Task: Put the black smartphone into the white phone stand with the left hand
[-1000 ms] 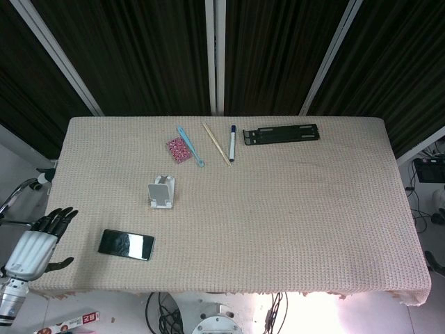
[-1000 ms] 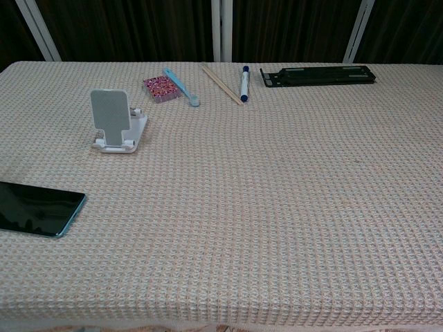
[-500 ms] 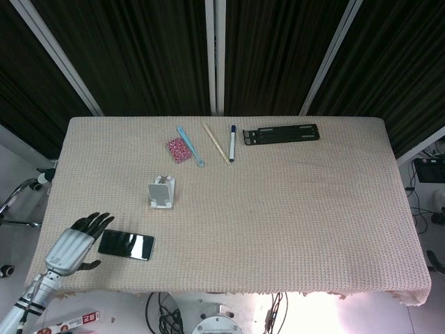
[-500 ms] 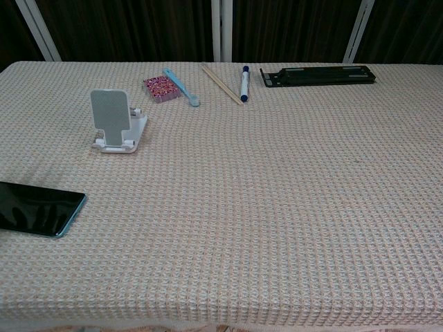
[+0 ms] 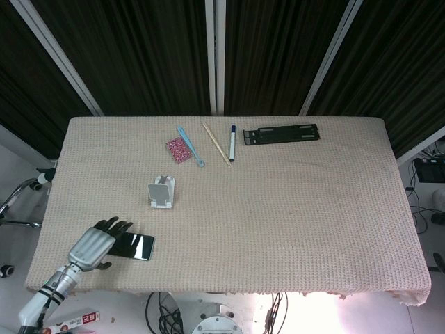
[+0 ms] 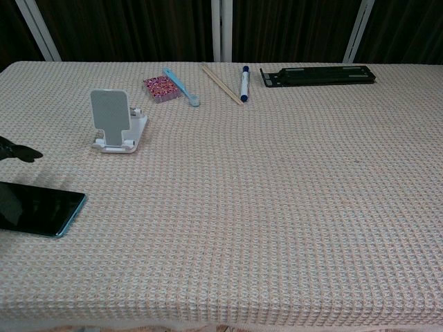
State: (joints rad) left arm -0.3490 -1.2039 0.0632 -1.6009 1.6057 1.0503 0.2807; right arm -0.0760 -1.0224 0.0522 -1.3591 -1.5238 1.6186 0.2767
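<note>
The black smartphone (image 5: 133,245) (image 6: 38,209) lies flat near the table's front left corner. My left hand (image 5: 95,244) hovers over its left end with fingers spread, holding nothing; whether it touches the phone cannot be told. In the chest view only dark fingertips (image 6: 15,151) of that hand poke in at the left edge. The white phone stand (image 5: 161,193) (image 6: 116,121) stands upright behind the phone, with nothing in it. My right hand barely shows, at the head view's right edge.
Along the table's far side lie a pink patterned pad (image 5: 179,149), a light blue toothbrush (image 5: 190,146), wooden chopsticks (image 5: 216,144), a blue-capped pen (image 5: 232,142) and a black folding stand (image 5: 281,133). A knitted beige cloth (image 5: 292,209) covers the table.
My left hand has moved rightward from beside the table's left edge until it sits over the phone's left end. The phone and the stand have not moved.
</note>
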